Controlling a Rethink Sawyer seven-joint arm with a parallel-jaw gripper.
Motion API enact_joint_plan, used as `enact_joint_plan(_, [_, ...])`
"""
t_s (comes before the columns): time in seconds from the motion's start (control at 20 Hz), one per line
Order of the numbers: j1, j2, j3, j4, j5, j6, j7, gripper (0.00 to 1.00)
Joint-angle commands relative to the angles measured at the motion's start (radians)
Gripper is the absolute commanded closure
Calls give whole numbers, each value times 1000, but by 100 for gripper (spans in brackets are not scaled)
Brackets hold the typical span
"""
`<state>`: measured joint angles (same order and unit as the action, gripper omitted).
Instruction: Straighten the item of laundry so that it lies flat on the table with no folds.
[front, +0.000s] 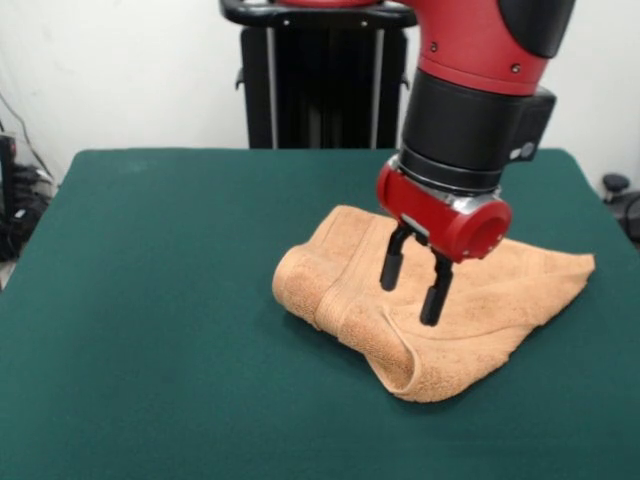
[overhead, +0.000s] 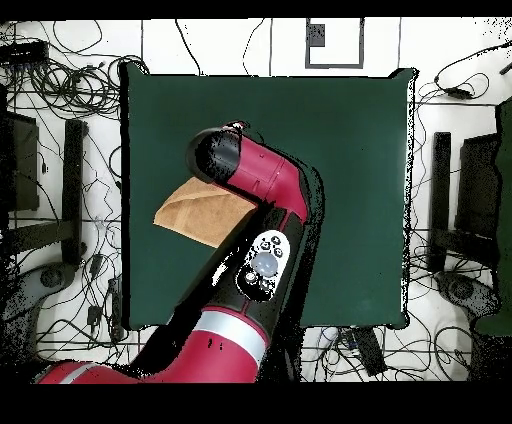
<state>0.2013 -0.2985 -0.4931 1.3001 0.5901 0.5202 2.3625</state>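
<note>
The orange-tan towel (front: 440, 310) lies folded and rumpled on the dark green table (front: 160, 300), right of centre in the front view. Its left edge is rolled over into a thick fold and a loose flap hangs toward the front. My gripper (front: 414, 280) hovers just above the towel's middle, its two black fingers (front: 392, 268) apart and holding nothing. In the overhead view the arm covers most of the towel (overhead: 200, 212); only its left part shows, and the gripper is hidden under the arm. No label shows.
The robot's black pedestal (front: 315, 85) stands at the table's far side. Cables and equipment (overhead: 60, 180) lie on the floor round the table (overhead: 350, 150) in the overhead view. Green cloth stretches wide to the left of the towel.
</note>
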Motion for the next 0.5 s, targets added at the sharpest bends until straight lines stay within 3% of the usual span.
enact_joint_plan(0.05, [-40, -37, 108, 58, 35, 70, 199, 0])
enact_joint_plan(0.5, [-64, -53, 134, 78, 28, 59, 174, 0])
